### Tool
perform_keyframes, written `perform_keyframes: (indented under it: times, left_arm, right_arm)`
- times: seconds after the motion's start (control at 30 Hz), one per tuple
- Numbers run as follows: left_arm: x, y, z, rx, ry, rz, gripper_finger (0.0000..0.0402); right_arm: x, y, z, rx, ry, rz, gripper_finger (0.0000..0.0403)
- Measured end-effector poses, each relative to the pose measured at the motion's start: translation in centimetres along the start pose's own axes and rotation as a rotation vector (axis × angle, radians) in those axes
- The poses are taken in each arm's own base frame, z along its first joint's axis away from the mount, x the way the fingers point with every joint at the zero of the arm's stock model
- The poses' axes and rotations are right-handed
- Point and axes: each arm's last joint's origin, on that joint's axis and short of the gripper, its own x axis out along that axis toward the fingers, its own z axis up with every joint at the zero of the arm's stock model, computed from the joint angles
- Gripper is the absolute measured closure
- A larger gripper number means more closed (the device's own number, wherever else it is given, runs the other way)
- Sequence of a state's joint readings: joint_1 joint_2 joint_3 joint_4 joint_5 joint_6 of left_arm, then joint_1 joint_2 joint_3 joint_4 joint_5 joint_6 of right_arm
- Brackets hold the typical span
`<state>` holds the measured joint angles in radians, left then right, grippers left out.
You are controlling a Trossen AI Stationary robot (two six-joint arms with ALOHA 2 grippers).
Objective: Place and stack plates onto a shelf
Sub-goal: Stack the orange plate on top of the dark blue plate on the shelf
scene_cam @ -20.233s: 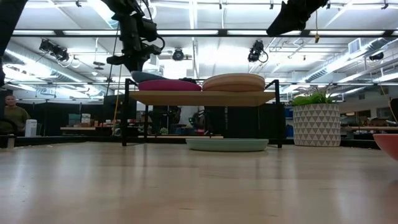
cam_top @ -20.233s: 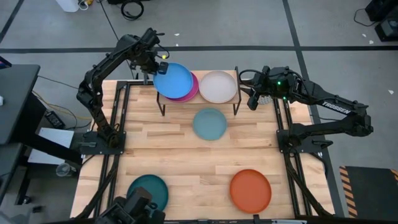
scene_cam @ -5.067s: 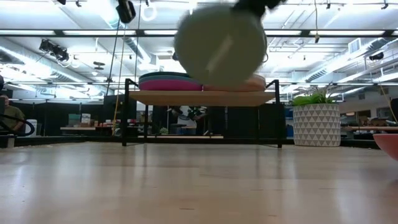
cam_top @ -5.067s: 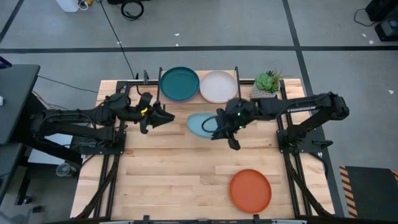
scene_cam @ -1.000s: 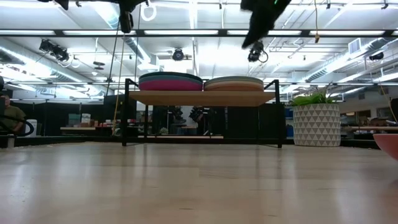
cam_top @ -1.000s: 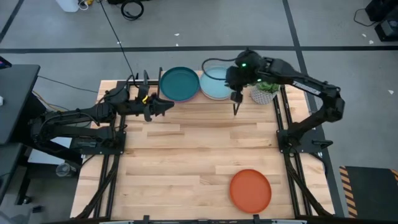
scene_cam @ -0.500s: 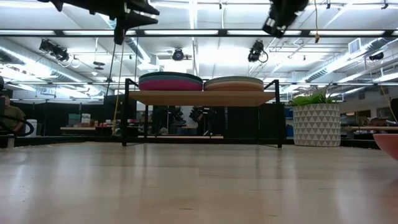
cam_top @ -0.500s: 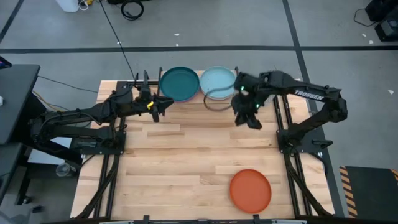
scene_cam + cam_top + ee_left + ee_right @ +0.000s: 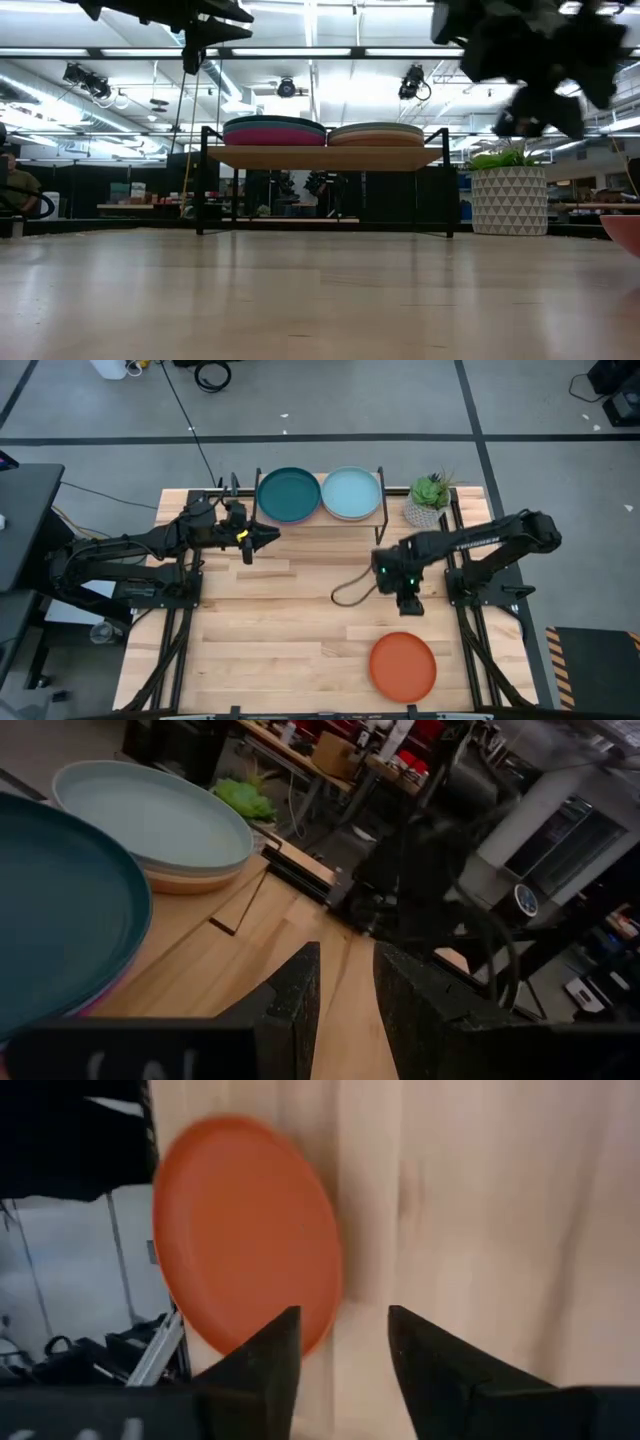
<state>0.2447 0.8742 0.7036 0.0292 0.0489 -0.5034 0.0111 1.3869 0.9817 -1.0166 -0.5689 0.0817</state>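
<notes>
The shelf [image 9: 320,510] stands at the table's far edge and carries two stacks of plates. The dark teal plate [image 9: 289,494] tops the left stack, over a magenta one [image 9: 272,137]. The pale blue plate [image 9: 352,493] tops the right stack [image 9: 377,133]. The orange plate [image 9: 403,666] lies flat on the table near the front right; it also shows in the right wrist view [image 9: 245,1230]. My right gripper [image 9: 409,603] is open and empty above the table, between the shelf and the orange plate. My left gripper [image 9: 268,537] is open and empty just in front of the shelf's left end.
A potted plant [image 9: 430,500] in a white patterned pot stands right of the shelf. A dark cable loop [image 9: 350,592] hangs from my right arm over the table's middle. The wooden table [image 9: 280,630] shows bare boards at centre and left front.
My right gripper has left the pale blue plate on the shelf's right stack and gone toward the table's near edge and down, toward the orange plate. The pale blue plate stays flat on the stack.
</notes>
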Motion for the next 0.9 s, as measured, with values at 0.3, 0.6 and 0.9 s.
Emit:
perform_keyframes:
  times: [0.3, 0.6, 0.9]
  left_arm:
    - [0.0, 0.0, -0.1, 0.0, 0.017, -0.015, 0.0299]
    - [0.0, 0.0, -0.5, -0.01, 0.075, -0.037, 0.0299]
    - [-0.1, 0.1, -0.8, -0.016, 0.122, -0.046, 0.0299]
  right_arm:
    - [4.6, 1.9, -1.4, 0.021, 0.02, -0.144, 0.0203]
    - [8.1, 3.6, -2.9, 0.002, -0.039, -0.223, 0.0213]
    - [10.3, 3.0, -5.3, 0.015, 0.024, -0.245, 0.025]
